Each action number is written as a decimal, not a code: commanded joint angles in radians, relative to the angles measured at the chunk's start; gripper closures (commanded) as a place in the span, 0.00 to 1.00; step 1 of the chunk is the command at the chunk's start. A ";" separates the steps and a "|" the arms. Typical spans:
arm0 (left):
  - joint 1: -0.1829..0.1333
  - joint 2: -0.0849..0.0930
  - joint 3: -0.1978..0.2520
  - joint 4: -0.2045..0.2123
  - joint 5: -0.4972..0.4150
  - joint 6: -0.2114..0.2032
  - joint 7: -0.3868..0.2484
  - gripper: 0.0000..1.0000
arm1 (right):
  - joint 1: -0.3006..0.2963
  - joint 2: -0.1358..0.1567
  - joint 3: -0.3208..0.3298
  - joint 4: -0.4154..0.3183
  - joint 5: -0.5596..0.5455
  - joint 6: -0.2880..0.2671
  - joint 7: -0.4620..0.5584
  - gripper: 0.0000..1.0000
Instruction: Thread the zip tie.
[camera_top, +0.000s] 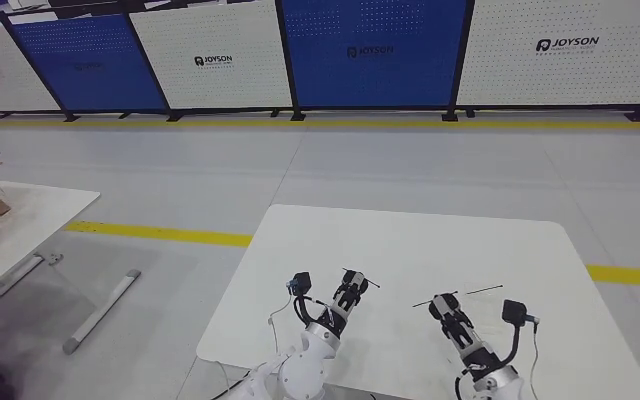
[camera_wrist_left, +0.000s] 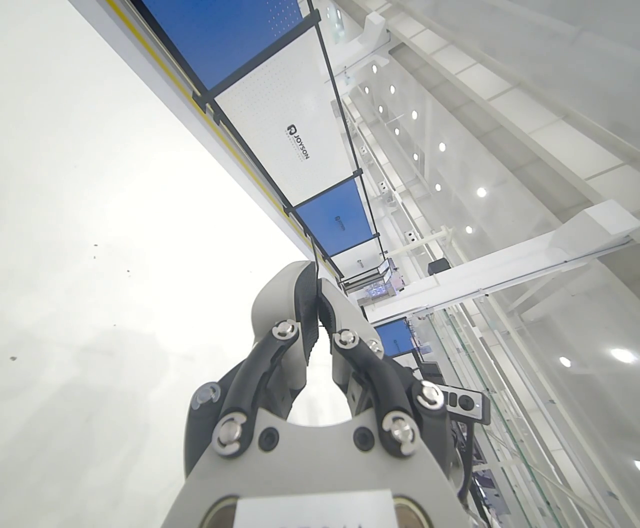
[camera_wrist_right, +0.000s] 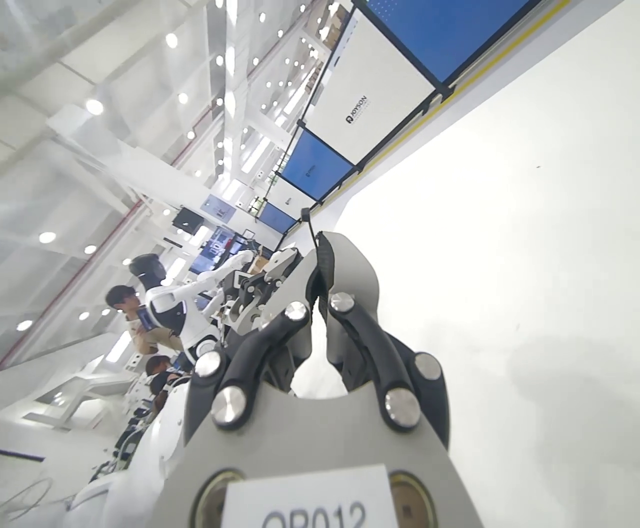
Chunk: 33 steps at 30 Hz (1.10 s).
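Note:
Two arms hang over the front part of the white table (camera_top: 420, 240). My left gripper (camera_top: 352, 286) (camera_wrist_left: 318, 282) is shut on a thin black zip tie piece (camera_top: 362, 278); it sticks out on both sides of the fingers. My right gripper (camera_top: 441, 301) (camera_wrist_right: 320, 252) is shut on a longer black zip tie (camera_top: 478, 292) that pokes out on both sides of the fingers. Its square head (camera_wrist_right: 303, 215) stands just beyond the fingertips. The two grippers are a small gap apart. I cannot tell whether the two strips are joined.
The table's front edge lies close under both arms, and its left edge (camera_top: 232, 285) is near the left arm. A second white table (camera_top: 40, 205) stands off to the left. Blue and white panels (camera_top: 370, 50) line the far floor.

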 joint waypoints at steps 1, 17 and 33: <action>0.000 0.000 0.000 0.000 0.000 0.000 0.000 1.00 | 0.006 -0.006 -0.023 0.016 -0.023 0.009 -0.017 1.00; -0.015 -0.007 0.034 0.018 0.071 0.019 -0.023 1.00 | 0.011 -0.009 -0.032 0.017 -0.031 0.021 -0.030 1.00; -0.015 -0.007 0.034 0.018 0.071 0.019 -0.023 1.00 | 0.074 -0.051 -0.147 0.051 -0.109 0.167 -0.174 1.00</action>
